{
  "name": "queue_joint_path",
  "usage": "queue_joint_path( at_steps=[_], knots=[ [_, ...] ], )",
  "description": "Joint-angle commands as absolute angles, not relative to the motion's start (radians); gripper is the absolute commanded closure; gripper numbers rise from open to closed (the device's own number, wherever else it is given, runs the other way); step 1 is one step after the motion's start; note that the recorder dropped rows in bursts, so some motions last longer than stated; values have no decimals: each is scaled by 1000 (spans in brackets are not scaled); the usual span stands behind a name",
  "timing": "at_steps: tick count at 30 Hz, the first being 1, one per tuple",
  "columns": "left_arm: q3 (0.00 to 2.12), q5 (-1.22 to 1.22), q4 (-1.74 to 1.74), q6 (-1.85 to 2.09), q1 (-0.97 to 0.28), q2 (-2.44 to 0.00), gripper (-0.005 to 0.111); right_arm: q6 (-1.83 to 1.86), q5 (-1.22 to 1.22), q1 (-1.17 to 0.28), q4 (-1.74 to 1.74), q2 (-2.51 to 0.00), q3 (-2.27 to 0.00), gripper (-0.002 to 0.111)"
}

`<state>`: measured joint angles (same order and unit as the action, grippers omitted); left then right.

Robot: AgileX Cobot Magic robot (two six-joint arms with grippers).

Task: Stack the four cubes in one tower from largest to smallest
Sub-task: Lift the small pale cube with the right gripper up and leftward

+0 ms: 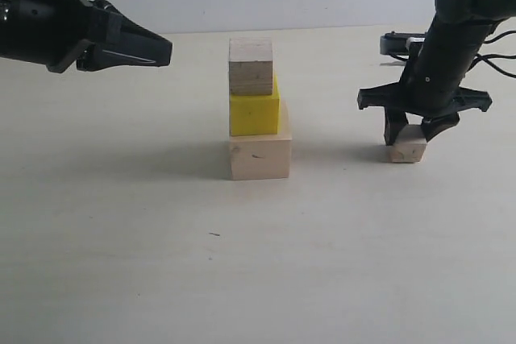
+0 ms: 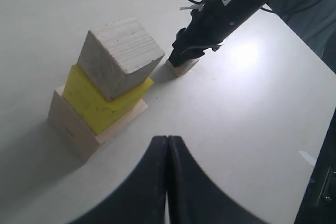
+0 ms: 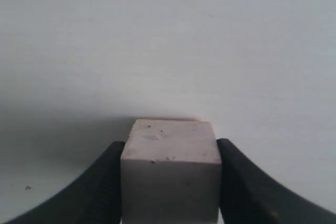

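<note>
A tower stands mid-table: the large pale wood cube (image 1: 260,157) at the bottom, the yellow cube (image 1: 254,110) on it, and a smaller wood cube (image 1: 251,66) on top, turned slightly. The smallest wood cube (image 1: 406,149) rests on the table to the right of the tower. My right gripper (image 1: 413,130) reaches down over it, and in the right wrist view both fingers press against the sides of the cube (image 3: 170,166). My left gripper (image 1: 165,50) hovers left of the tower at the height of its top, shut and empty, with its fingers (image 2: 160,153) pressed together.
The pale table (image 1: 121,239) stretches bare around the tower. A small grey and white device (image 1: 399,44) with cables is mounted on the right arm. The table's edge (image 2: 299,35) runs close behind the right arm.
</note>
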<state>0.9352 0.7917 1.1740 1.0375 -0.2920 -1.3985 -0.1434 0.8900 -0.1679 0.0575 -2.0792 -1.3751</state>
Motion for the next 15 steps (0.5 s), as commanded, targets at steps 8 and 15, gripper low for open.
queue_joint_path(
  at_steps=[8,15],
  knots=[
    [931,824,1191,1042,-289,-1360,107,563,836,-161,306,-1960,-1450,108],
    [931,822,1191,1038,-289,-1302,107,599,797,-123,392,-1953,-1450,108]
  ],
)
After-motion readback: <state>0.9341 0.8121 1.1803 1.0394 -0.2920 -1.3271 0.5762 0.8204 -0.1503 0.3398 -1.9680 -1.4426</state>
